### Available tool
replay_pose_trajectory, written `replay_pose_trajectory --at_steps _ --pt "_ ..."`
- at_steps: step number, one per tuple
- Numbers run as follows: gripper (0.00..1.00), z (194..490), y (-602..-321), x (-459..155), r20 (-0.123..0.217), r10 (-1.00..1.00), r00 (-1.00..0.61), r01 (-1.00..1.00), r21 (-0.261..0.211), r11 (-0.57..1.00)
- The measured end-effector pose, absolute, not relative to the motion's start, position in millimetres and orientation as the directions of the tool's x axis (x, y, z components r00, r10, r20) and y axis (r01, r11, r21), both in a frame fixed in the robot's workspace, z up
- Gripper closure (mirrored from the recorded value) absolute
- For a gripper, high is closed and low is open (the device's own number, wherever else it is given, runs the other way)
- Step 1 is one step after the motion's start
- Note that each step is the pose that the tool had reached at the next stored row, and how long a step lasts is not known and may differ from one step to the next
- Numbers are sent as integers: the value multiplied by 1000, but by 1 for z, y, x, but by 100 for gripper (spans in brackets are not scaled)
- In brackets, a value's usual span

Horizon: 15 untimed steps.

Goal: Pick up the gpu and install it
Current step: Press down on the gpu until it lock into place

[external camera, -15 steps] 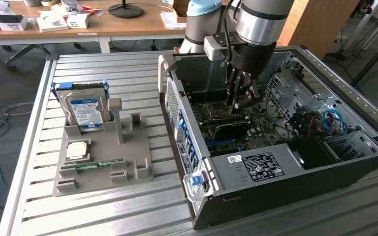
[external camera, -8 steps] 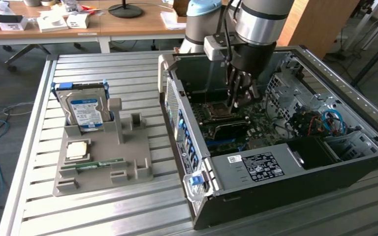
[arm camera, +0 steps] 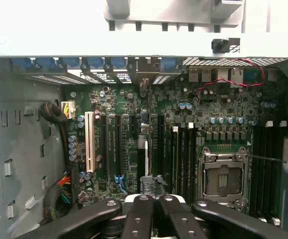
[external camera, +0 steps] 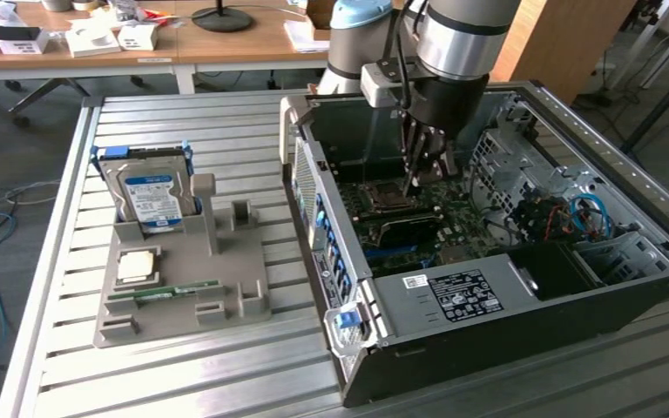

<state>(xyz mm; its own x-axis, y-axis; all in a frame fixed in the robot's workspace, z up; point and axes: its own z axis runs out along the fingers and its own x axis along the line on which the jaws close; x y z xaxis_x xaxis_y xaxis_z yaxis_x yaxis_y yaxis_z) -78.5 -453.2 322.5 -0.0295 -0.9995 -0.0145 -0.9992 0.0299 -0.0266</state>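
The robot arm reaches down into the open computer case (external camera: 509,287), and its pincer (external camera: 425,174) hangs just above the motherboard (external camera: 428,226), close to the empty CPU socket (external camera: 383,197). In the wrist view the pincer (arm camera: 152,199) has its fingers (arm camera: 140,214) pressed together, with a thin dark card standing edge-on just ahead of them among the expansion slots: this looks like the gpu (arm camera: 144,164), upright in or over a slot, though whether the fingertips pinch it cannot be told. A white PCI slot (arm camera: 89,142) lies to one side of it, black memory slots (arm camera: 183,159) and the CPU socket (arm camera: 223,177) to the other. A bundle of coloured wires (arm camera: 61,191) sits near the case wall, and a red wire (arm camera: 223,82) loops over the board by the rear ports.

Outside the case, on the slatted metal desk (external camera: 195,374), a grey parts holder (external camera: 184,287) stands at the exterior view's left. It carries an upright hard drive (external camera: 154,200) with a blue-white label, a processor chip (external camera: 137,264) and a green memory stick (external camera: 178,290). Blue cables (external camera: 591,213) curl inside the case by the drive cage.
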Motion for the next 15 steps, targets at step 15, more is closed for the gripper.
replay_pose_trajectory --at_steps 15 --pt "89 318 -453 -79 -15 -999 -29 -999 -27 30"
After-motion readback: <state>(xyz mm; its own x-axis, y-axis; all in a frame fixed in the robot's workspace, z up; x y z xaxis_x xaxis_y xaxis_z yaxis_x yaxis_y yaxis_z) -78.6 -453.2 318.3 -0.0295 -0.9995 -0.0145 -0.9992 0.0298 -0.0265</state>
